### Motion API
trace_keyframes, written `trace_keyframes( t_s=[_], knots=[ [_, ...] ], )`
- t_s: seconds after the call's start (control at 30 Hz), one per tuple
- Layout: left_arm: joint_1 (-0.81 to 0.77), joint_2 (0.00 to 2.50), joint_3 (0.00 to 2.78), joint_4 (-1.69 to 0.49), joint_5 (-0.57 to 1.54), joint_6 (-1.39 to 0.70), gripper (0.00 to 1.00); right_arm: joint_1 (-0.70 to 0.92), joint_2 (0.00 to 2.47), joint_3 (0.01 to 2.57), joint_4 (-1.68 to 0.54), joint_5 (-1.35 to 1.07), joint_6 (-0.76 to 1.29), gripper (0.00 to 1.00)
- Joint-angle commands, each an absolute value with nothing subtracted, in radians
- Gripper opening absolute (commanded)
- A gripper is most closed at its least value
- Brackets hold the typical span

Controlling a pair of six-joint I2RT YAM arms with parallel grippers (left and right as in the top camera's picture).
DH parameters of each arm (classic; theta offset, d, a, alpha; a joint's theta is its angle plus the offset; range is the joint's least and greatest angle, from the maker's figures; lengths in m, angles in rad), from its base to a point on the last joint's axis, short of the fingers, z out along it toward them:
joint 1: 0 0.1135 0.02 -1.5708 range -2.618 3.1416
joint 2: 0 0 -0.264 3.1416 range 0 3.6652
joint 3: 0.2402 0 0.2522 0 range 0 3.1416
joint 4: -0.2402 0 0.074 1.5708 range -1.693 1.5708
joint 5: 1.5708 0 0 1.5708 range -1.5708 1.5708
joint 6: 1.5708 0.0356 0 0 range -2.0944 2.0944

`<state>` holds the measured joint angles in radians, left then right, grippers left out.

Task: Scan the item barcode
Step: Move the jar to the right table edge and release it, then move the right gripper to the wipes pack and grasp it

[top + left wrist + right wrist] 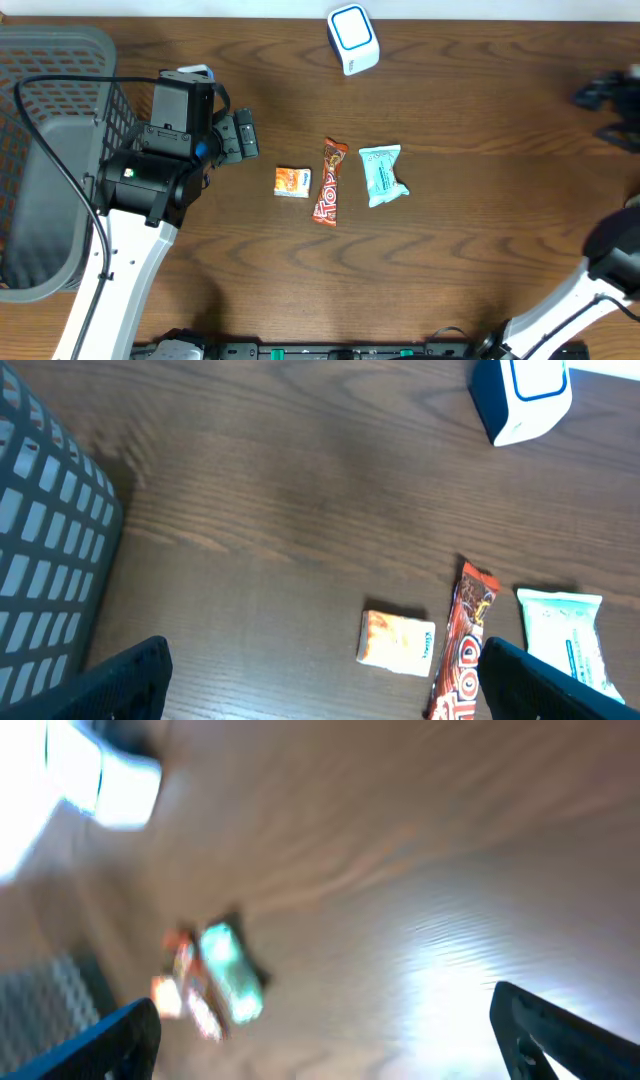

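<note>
Three items lie mid-table: a small orange packet [293,182], a red candy bar [329,181] and a teal packet [382,175]. A white and blue scanner [353,39] stands at the back. My left gripper [243,137] is open left of the items, holding nothing. In the left wrist view the orange packet [397,643] and red bar [463,655] lie on the table below the gap, near the right-hand one of the wide-apart fingers [540,685]. My right gripper [610,100] is a blur at the far right edge. Its wrist view is smeared, with the jaws wide and empty.
A grey mesh basket [40,150] fills the left end of the table, close behind my left arm. The left wrist view has the scanner [522,395] at top right, and the teal packet [565,640] lies at the right.
</note>
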<state>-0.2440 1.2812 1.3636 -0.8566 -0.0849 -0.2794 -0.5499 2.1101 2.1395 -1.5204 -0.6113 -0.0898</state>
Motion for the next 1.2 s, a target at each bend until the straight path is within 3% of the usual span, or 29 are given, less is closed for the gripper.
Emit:
trace_keyframes(
  t_s=[0.0,0.1,0.13,0.17,0.2,0.3,0.4,0.5,0.67,0.87,1.17],
  knots=[
    [-0.241,1.281,1.365,-0.857,-0.095,-0.263,0.98,-0.394,2.113,2.02,-1.475,-0.664,-0.159,0.99],
    [-0.241,1.282,1.365,-0.856,-0.095,-0.263,0.98,-0.223,2.113,1.859,-1.324,-0.661,-0.181,0.99],
    [-0.241,1.281,1.365,-0.857,-0.094,-0.263,0.98,-0.182,2.113,1.82,-1.276,-0.661,-0.18,0.93],
    [-0.241,1.281,1.365,-0.856,-0.094,-0.263,0.98,-0.115,2.113,1.774,-1.219,-0.661,-0.171,0.7],
    [-0.241,1.282,1.365,-0.856,-0.094,-0.263,0.98,-0.08,2.113,1.766,-1.21,-0.661,-0.169,0.56],
    [-0.241,1.281,1.365,-0.856,-0.095,-0.263,0.98,0.01,2.112,1.771,-1.196,-0.661,-0.157,0.25],
    [-0.241,1.281,1.365,-0.856,-0.095,-0.263,0.98,0.086,2.112,1.777,-1.19,-0.643,-0.116,0.07],
    [-0.241,1.282,1.365,-0.857,-0.095,-0.263,0.98,0.155,2.113,1.776,-1.187,-0.47,-0.034,0.01],
    [-0.241,1.282,1.365,-0.856,-0.095,-0.263,0.98,0.253,2.116,1.77,-1.185,-0.218,0.052,0.01],
    [-0.241,1.282,1.365,-0.856,-0.095,-0.263,0.98,0.325,2.132,1.748,-1.166,-0.126,0.088,0.03],
    [-0.241,1.282,1.365,-0.856,-0.095,-0.263,0.98,0.346,2.133,1.505,-1.055,-0.107,0.186,0.01]
  ],
)
